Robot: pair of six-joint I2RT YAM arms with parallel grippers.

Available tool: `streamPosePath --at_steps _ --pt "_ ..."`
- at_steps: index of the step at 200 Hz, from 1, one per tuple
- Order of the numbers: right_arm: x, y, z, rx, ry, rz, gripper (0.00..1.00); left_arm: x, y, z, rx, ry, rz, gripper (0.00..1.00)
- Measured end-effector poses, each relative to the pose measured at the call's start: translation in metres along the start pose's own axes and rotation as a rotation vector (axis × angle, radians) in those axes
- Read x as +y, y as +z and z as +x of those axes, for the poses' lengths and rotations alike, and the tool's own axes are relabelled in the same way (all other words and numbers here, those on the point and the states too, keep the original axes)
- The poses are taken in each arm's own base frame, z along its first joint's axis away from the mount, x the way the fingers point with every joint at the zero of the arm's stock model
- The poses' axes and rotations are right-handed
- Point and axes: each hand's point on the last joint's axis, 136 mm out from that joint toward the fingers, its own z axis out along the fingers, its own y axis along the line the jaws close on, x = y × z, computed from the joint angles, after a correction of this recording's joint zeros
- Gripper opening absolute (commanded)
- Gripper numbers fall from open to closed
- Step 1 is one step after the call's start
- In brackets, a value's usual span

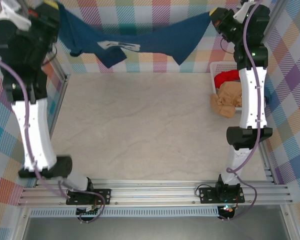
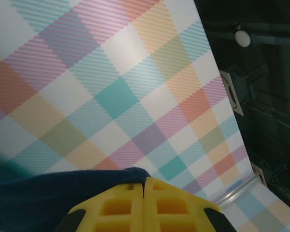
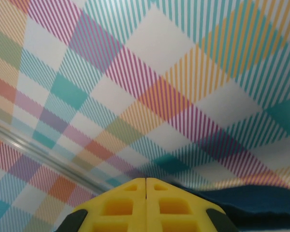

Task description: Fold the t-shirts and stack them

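A navy blue t-shirt (image 1: 150, 40) hangs stretched in the air across the back of the table, its white print partly folded into view. My left gripper (image 1: 57, 7) holds its left end high at the back left; in the left wrist view the yellow fingertips (image 2: 144, 182) are shut with navy cloth (image 2: 43, 193) between and beside them. My right gripper (image 1: 213, 19) holds the right end at the back right; its yellow jaws (image 3: 146, 182) are shut, with navy cloth (image 3: 251, 200) at their right side. A red t-shirt (image 1: 226, 78) and a tan t-shirt (image 1: 228, 100) lie in the basket.
The white slatted basket (image 1: 215, 66) stands at the table's right edge, partly behind the right arm. Plaid walls surround the beige tabletop (image 1: 140, 130). A metal rail (image 1: 155, 192) runs along the near edge with both arm bases on it.
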Motion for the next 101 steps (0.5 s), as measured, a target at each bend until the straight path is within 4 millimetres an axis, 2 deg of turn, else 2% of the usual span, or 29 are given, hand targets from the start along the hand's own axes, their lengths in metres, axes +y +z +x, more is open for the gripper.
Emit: streamPosePath --at_steps 13,24,37,54,64,72,85,101 --pt "-0.020 0.002 0.029 0.087 0.039 0.031 0.00 0.034 -0.021 0.031 0.066 -0.034 -0.085 0.00" --pt "-0.050 0.003 0.064 0.172 0.085 0.080 0.00 0.073 -0.035 0.062 0.122 -0.063 -0.163 0.00" --pt "-0.094 0.002 0.113 0.277 0.154 0.150 0.00 0.139 -0.050 0.113 0.222 -0.113 -0.301 0.00" --pt "-0.166 -0.007 0.195 0.438 0.265 0.285 0.00 0.238 -0.082 0.186 0.370 -0.176 -0.532 0.00" --pt "-0.205 -0.019 0.242 0.526 0.325 0.373 0.00 0.297 -0.112 0.232 0.466 -0.213 -0.689 0.00" --pt "-0.231 -0.033 0.277 0.593 0.367 0.442 0.00 0.331 -0.139 0.262 0.530 -0.243 -0.795 0.00" --pt "-0.261 -0.056 0.323 0.686 0.415 0.531 0.00 0.365 -0.185 0.297 0.610 -0.273 -0.921 0.00" --pt "-0.279 -0.074 0.355 0.759 0.422 0.602 0.00 0.375 -0.222 0.316 0.652 -0.286 -0.969 0.00"
